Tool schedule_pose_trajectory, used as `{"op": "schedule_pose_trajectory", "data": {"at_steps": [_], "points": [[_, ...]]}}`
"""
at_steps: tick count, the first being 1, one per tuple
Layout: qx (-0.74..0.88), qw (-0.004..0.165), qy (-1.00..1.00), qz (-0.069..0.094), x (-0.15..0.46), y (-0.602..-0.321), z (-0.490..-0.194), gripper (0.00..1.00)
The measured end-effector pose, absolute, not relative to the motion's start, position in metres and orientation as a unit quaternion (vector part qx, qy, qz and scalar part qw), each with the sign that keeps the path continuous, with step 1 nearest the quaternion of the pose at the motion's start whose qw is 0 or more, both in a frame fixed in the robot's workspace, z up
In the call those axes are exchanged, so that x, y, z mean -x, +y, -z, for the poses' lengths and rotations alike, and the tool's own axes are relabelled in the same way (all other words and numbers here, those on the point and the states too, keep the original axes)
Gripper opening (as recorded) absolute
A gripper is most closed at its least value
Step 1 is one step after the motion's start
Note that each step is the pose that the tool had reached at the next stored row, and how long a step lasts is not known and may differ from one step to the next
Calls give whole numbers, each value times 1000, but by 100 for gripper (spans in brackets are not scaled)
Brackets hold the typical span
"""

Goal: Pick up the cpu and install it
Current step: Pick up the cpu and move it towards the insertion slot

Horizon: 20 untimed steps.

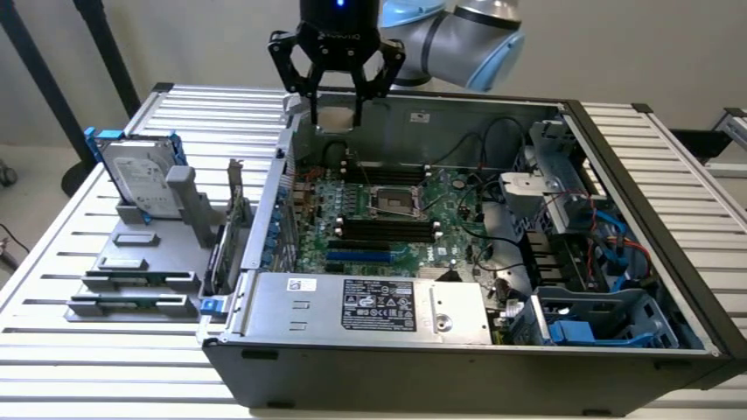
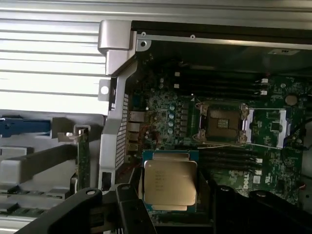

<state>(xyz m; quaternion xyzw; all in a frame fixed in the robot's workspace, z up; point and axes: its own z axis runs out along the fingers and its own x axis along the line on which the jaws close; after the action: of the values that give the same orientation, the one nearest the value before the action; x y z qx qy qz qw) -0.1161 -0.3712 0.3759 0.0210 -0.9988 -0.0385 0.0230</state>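
Hanging over the far left corner of the open grey metal computer case (image 1: 467, 372), the black gripper (image 1: 336, 107) grasps the flat square cpu (image 2: 170, 183), silvery-topped with a thin greenish rim. Open room lies beneath it, with the metal-framed motherboard socket (image 1: 397, 203) nearer and to the right.

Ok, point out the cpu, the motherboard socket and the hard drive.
cpu (image 2: 169, 183): wrist view, middle of its metal top plate.
motherboard socket (image 2: 220, 122): wrist view, centre of its contact field.
hard drive (image 1: 138, 178): exterior view, middle of its silver face.
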Motion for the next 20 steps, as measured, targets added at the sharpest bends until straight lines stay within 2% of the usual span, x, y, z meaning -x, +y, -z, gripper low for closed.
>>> {"op": "schedule_pose_trajectory", "data": {"at_steps": [13,20], "points": [[-21,23,-999,38,74,-330,-352,55],[-21,23,-999,38,59,-324,-340,55]]}}
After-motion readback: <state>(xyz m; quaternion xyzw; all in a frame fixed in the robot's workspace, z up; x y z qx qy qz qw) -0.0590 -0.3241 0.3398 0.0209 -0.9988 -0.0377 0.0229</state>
